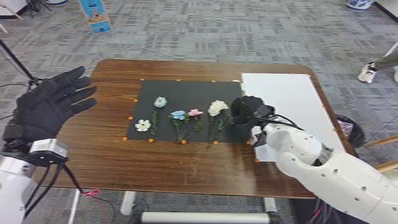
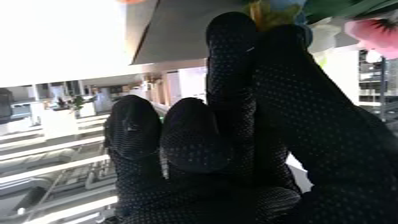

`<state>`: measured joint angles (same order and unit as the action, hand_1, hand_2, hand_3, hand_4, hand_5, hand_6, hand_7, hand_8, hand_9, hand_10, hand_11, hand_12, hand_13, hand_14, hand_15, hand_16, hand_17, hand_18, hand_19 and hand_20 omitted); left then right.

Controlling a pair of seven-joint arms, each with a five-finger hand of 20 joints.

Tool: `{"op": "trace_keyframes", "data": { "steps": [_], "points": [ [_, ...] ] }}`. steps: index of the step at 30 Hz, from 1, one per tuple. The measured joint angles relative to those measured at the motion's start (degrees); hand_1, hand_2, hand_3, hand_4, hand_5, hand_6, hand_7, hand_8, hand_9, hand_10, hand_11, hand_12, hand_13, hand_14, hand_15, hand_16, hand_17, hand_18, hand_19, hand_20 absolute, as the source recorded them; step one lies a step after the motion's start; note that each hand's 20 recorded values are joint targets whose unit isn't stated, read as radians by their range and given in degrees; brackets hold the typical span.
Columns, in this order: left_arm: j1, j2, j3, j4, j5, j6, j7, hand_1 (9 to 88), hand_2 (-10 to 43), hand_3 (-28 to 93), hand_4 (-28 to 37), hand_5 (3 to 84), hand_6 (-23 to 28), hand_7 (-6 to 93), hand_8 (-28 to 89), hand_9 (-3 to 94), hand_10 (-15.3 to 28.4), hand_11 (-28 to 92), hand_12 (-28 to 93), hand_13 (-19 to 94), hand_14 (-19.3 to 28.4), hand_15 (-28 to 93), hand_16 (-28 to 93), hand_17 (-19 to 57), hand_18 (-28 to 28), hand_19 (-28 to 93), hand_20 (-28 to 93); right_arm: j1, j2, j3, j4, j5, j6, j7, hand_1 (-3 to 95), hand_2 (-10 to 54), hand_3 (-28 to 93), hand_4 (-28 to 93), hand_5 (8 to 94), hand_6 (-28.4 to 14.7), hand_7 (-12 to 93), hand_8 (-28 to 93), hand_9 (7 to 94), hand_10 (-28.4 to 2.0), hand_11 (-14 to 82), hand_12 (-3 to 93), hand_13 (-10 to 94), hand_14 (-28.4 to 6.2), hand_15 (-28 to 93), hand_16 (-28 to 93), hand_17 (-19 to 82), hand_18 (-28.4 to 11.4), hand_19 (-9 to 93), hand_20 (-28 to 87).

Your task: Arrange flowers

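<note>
Flowers (image 1: 195, 113), five blooms in all, lay on a dark mat (image 1: 191, 89) near the middle of the frame, on my brown wooden worktop (image 1: 160, 172). A pale blue bloom (image 1: 160, 102) was at the mat's left side, with a white bloom (image 1: 143, 125) below it, near the mat's lower left corner. To the right of these, a blue bloom (image 1: 179, 115) and a pink bloom sat side by side, and a larger white bloom (image 1: 218, 107) lay farther right. Green stems (image 1: 181, 132) ran toward the lower edge of the mat.

My right hand (image 1: 247, 109), in a black glove, was over the mat's right edge, just beside the larger white bloom. It was nearly closed, but I could not tell whether it was gripping anything. In my right wrist view, pink petals showed near the glove.

My left hand (image 1: 49, 107), also gloved in black, was open at the left of the frame, its fingers extended, well apart from the flowers. A white sheet (image 1: 284, 95) covered the right part of the worktop, and small orange dots (image 1: 183, 142) edged the mat.
</note>
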<state>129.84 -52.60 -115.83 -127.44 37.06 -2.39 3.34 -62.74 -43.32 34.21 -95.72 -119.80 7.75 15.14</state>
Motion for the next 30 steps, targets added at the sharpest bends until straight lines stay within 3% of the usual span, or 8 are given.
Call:
{"op": "trace_keyframes", "data": {
  "steps": [7, 12, 23, 30],
  "points": [
    [-0.1, 0.0, 0.14, 0.07, -0.04, 0.0, -0.04, 21.5, -3.8, 70, -28.3, 30.9, 3.0, 18.2, -9, 29.0, 12.8, 22, 18, 24, 15.3, 28, 1, -9.8, 23.9, 45, 9, -0.2, 0.0, -0.6, -0.2, 0.2, 0.0, -0.3, 46.1, -9.5, 76, -28, 65.2, 4.8, 36, -4, 82.5, -3.7, 8.6, 36.7, 71, -4.0, 83, 36, 42, -18.9, 93, 58],
    [0.0, 0.0, 0.21, 0.09, -0.06, 0.0, -0.06, 21.5, -3.8, 70, -28.3, 30.9, 3.0, 18.3, -9, 29.0, 12.9, 22, 18, 24, 15.3, 28, 1, -9.8, 23.8, 45, 9, -0.7, 0.1, -0.4, -0.8, 0.2, -0.2, -0.8, 36.7, -9.5, 81, -28, 59.7, 5.3, 26, -15, 74.2, -7.0, 20.0, 18.2, 70, -4.5, 83, 36, 41, -19.5, 93, 57],
    [0.0, 0.16, 0.27, 0.34, -0.12, -0.04, -0.1, 21.6, -3.7, 70, -28.3, 30.8, 3.0, 18.2, -9, 29.1, 12.9, 22, 18, 24, 15.3, 28, 1, -9.8, 23.8, 45, 9, -2.2, 0.9, 1.4, -3.0, -2.2, -1.8, 0.4, 31.4, -9.5, 82, -28, 52.4, 2.5, 23, -14, 66.0, -9.3, 19.0, 18.0, 66, -5.7, 81, 34, 37, -20.1, 92, 56],
    [0.0, 0.16, 0.3, 0.34, -0.13, -0.04, -0.1, 21.6, -3.7, 70, -28.3, 30.9, 3.1, 18.1, -9, 29.0, 12.8, 22, 18, 24, 15.2, 28, 1, -9.8, 23.7, 45, 9, -5.6, 2.4, 6.9, -6.7, -3.9, -3.1, 3.7, 29.0, -9.5, 84, -28, 47.4, -1.1, 20, -12, 58.6, -11.8, 16.6, 17.5, 60, -8.1, 76, 31, 35, -20.5, 92, 57]
  ]
}}
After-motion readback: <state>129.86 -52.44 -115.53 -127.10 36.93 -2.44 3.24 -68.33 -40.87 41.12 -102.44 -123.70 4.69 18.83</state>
